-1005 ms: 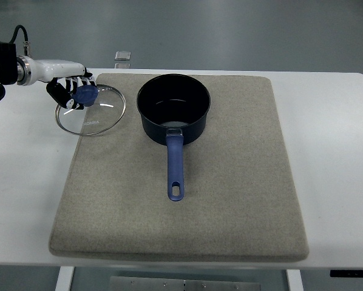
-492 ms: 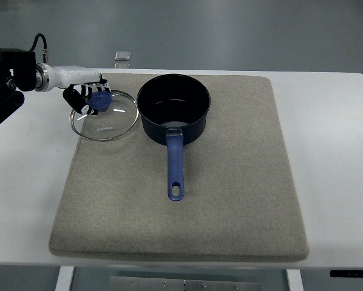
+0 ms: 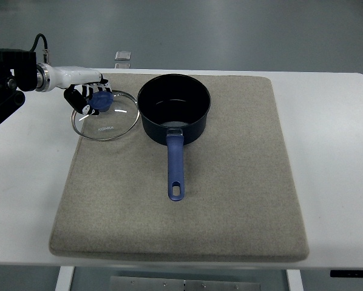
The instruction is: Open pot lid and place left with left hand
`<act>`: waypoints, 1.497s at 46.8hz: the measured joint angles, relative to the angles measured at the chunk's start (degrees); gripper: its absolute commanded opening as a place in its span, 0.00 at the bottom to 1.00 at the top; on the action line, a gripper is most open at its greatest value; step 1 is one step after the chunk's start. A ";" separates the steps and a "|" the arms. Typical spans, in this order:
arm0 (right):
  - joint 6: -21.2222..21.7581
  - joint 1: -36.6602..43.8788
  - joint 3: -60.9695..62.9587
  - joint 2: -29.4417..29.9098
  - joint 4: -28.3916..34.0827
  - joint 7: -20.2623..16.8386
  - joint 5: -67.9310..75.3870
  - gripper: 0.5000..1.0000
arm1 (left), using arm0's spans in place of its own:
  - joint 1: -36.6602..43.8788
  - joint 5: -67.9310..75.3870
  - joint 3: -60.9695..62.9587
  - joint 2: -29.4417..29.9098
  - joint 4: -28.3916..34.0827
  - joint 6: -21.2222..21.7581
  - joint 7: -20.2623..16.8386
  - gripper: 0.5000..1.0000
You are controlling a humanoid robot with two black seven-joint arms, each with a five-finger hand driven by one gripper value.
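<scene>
— Where does your task stand right now?

— Most of it looks done; the dark blue round saucepan (image 3: 173,108) with the long blue handle sits uncovered at the far middle of the grey felt mat (image 3: 230,200), handle pointing toward the near edge, and you can see straight down to its bottom.

— And the lid?

— The round glass lid with the metal rim and blue knob (image 3: 107,115) is just left of the saucepan, very close to its wall though you cannot tell if they touch; it lies over the far-left corner of the mat, its left edge reaching out over the white table (image 3: 327,133).

— What is your left hand doing?

— Your left hand (image 3: 87,97) comes in from the left, fingers curled around the blue knob — pinching it, as far as the view shows; whether the lid already rests flat on the mat or hangs a little above it, you cannot tell from this steep angle.

— So what is left?

— By my judgement, only the finish; settle the lid if it is not yet down, loosen the fingers off the knob, and draw the arm away to the left. Your right hand does not show at all.
</scene>
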 measured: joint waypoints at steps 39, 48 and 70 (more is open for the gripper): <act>0.00 0.03 0.00 0.00 0.00 0.00 0.00 0.83 | -0.23 -3.01 -0.18 0.03 -0.09 0.17 0.07 0.97; 0.00 0.05 0.00 0.00 0.00 0.01 -0.05 0.83 | 0.13 -12.62 -0.25 0.49 -0.06 0.17 0.07 0.98; 0.00 0.06 0.00 0.00 0.00 0.00 -0.01 0.83 | 0.95 -59.30 -0.44 1.43 9.54 -0.16 0.12 0.98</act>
